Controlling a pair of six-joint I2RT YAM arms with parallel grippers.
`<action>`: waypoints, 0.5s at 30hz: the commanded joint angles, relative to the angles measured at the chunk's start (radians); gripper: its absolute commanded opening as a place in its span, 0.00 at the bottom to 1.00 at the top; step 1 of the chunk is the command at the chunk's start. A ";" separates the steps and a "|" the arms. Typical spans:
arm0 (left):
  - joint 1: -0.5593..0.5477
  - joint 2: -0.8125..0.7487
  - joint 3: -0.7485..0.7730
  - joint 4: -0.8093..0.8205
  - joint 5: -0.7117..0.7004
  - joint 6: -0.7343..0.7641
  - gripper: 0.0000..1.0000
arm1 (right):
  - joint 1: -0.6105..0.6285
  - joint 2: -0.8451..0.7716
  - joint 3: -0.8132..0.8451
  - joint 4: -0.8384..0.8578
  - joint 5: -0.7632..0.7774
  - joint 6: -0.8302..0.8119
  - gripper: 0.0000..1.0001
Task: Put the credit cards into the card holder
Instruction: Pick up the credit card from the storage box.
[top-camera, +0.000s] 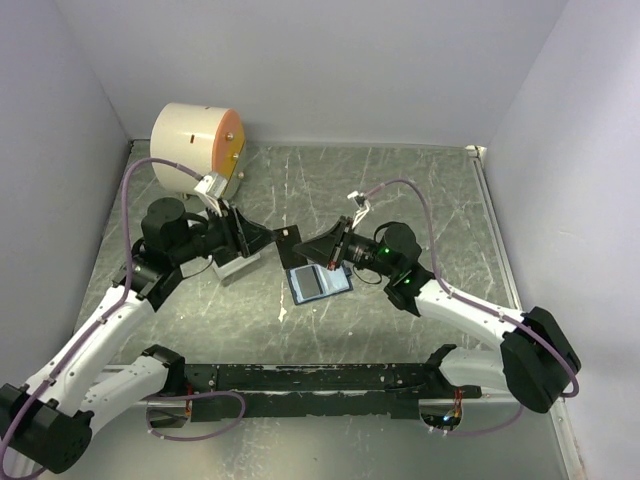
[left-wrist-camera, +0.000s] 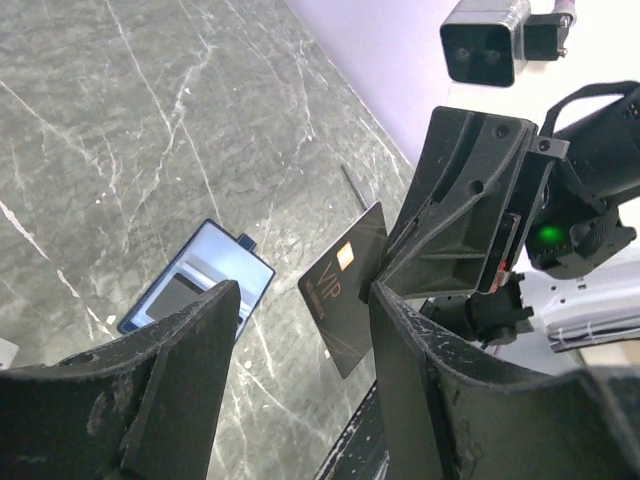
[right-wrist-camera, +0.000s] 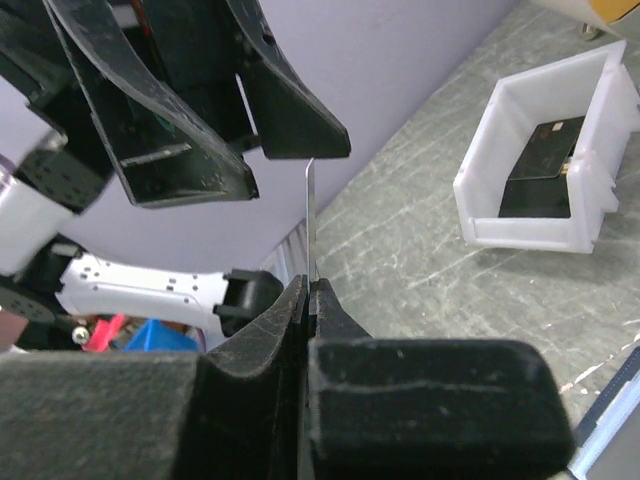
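Observation:
My right gripper (right-wrist-camera: 310, 290) is shut on a dark credit card (left-wrist-camera: 348, 287) marked VIP and holds it in the air on edge. In the right wrist view that card (right-wrist-camera: 310, 215) shows as a thin upright line. My left gripper (left-wrist-camera: 305, 310) is open, with its fingers (right-wrist-camera: 200, 130) standing on either side of the card's far end without pinching it. Below them the card holder (top-camera: 318, 281) lies open on the table, its light blue inside up; it also shows in the left wrist view (left-wrist-camera: 200, 272). Another dark card (right-wrist-camera: 540, 165) lies in a white tray.
The white tray (right-wrist-camera: 520, 228) sits on the table under the left arm, seen from above as well (top-camera: 232, 265). A big cream cylinder with an orange face (top-camera: 197, 145) stands at the back left. Grey walls close in the marbled table.

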 joint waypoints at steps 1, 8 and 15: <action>-0.004 -0.003 -0.049 0.151 -0.038 -0.126 0.66 | 0.001 -0.015 -0.014 0.133 0.091 0.091 0.00; -0.005 0.046 -0.112 0.308 0.047 -0.224 0.52 | 0.000 0.020 -0.016 0.166 0.088 0.120 0.00; -0.006 0.046 -0.139 0.383 0.073 -0.236 0.13 | 0.000 0.067 -0.033 0.174 0.050 0.133 0.00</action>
